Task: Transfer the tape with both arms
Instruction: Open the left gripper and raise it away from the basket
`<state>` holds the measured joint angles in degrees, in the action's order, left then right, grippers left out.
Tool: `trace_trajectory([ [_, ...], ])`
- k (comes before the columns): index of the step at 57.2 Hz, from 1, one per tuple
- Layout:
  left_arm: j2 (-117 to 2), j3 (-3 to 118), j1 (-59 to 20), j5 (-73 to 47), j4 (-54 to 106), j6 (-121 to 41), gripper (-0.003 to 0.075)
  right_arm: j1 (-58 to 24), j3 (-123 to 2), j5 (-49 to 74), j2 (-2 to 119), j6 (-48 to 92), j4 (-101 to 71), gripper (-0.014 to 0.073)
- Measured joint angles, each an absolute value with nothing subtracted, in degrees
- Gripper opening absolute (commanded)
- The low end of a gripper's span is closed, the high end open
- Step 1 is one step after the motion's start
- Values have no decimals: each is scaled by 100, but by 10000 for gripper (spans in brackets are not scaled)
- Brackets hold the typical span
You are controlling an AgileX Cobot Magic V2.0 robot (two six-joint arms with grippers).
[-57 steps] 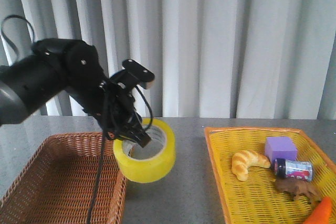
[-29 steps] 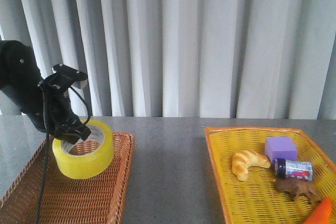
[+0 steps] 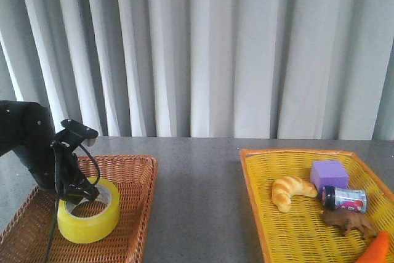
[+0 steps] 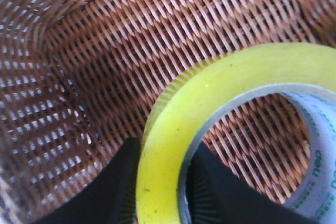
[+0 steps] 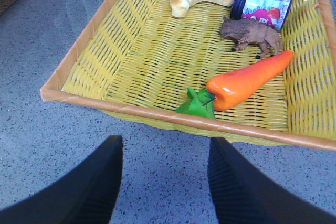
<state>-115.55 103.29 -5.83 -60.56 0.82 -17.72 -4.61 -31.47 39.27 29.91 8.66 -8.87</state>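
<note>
The yellow tape roll (image 3: 90, 217) with its white printed core rests low in the brown wicker basket (image 3: 132, 189) at the left. My left gripper (image 3: 82, 194) is shut on the roll's wall, one finger outside and one inside the ring. In the left wrist view the tape (image 4: 210, 98) is at the lower right, pinched between the black fingers (image 4: 122, 184) over the basket's weave. My right gripper (image 5: 165, 148) is open and empty above the grey table, just before the yellow basket's (image 5: 173, 119) near rim. The right arm is out of the front view.
The yellow basket (image 3: 258, 214) at the right holds a croissant (image 3: 292, 191), a purple block (image 3: 329, 173), a small can (image 3: 343, 198), a brown toy animal (image 3: 349, 220) and an orange carrot (image 3: 373, 250). Grey tabletop (image 3: 197, 201) lies between the baskets. Curtains hang behind.
My left arm carried the tape leftward from above the table gap to over the brown basket, then lowered it into the basket. The grip on the roll stayed shut.
</note>
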Motion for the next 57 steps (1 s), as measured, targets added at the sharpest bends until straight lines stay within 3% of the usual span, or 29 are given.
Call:
trace_trajectory([
  [12,-11842,10323,-583,-6029,59,-1772,227,-461,-3147,3927,2991,866,-887,364],
  [24,-11841,10371,-569,-6188,77,-1644,465,-461,-3147,3927,2991,866,-887,364],
  [30,-11841,10589,-569,-6436,116,-1621,533,-461,-3147,3927,2991,866,-887,364],
  [57,-11111,11341,-569,-7141,1042,-1558,542,-461,-3147,3927,2991,866,-887,364],
])
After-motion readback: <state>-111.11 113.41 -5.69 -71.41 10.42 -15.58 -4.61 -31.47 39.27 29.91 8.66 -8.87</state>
